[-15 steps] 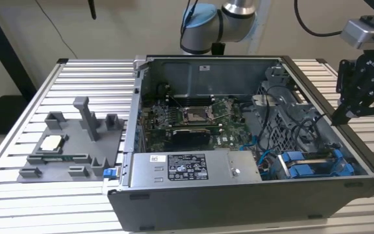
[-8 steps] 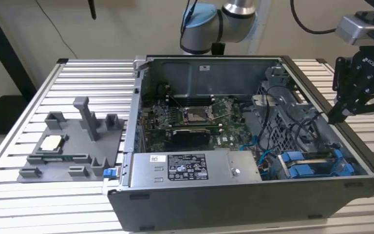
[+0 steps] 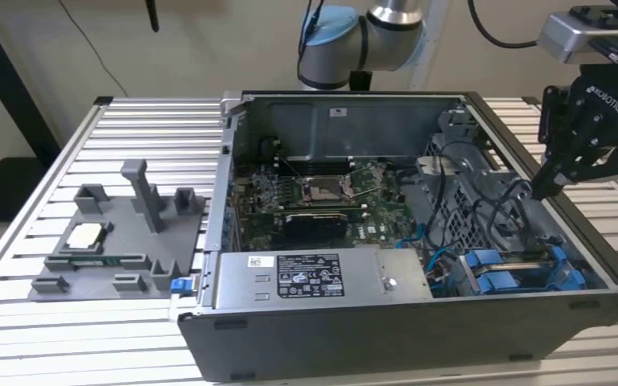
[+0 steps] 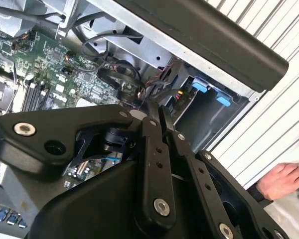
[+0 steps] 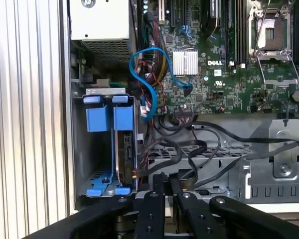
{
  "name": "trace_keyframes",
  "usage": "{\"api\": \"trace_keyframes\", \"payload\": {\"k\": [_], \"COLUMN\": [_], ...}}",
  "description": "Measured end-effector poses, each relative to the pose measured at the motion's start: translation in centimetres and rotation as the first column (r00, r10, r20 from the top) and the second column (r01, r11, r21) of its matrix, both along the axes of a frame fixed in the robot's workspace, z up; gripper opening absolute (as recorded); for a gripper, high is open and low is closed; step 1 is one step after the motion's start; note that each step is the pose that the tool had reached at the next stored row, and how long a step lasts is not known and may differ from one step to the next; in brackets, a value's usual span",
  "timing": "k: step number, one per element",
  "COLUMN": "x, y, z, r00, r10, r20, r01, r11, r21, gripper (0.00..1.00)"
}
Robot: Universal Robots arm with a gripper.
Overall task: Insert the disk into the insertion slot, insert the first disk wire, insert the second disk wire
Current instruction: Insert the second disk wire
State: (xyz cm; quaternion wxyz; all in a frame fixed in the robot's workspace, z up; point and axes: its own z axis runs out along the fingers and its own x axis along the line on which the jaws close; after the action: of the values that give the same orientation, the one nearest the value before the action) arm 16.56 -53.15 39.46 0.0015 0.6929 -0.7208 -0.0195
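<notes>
Gripper [image 5: 168, 178], fingers closed on what is most likely a black cable, hangs touching-close to black cables [image 5: 199, 149] with the insertion slot [image 5: 97, 154] just beside it, apparently stationed for wire work.

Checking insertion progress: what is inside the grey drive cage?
Two blue carrier frames sit side by side in the drive cage. Whether either holds a drive cannot be seen, because the frames and the cage walls cover that.

A ribbed metal table [image 3: 84, 338] holds an open computer case [image 3: 395, 342] and, beside it, a grey tray [image 3: 116, 241].
</notes>
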Motion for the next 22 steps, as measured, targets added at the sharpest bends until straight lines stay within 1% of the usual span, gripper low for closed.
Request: {"api": "trace_keyframes", "payload": {"k": [6,14,17,19,22], "x": [-0.9,-1.0,-1.3,-1.6,-2.0], "y": [0.00,0.00,-0.01,-0.08,-0.23], "z": [0.15,0.15,0.15,0.15,0.13], "r00": [1.0000,1.0000,0.9999,0.9999,0.9998], "r10": [0.000,0.000,0.000,0.000,0.000], "r20": [0.0091,0.0099,0.0107,0.0128,0.0190], "r01": [0.000,0.000,0.000,0.000,0.000], "r11": [1.0000,1.0000,1.0000,1.0000,1.0000], "r21": [0.0002,0.0002,0.0001,0.0001,0.0000], "gripper": [0.16,0.16,0.16,0.16,0.16]}}
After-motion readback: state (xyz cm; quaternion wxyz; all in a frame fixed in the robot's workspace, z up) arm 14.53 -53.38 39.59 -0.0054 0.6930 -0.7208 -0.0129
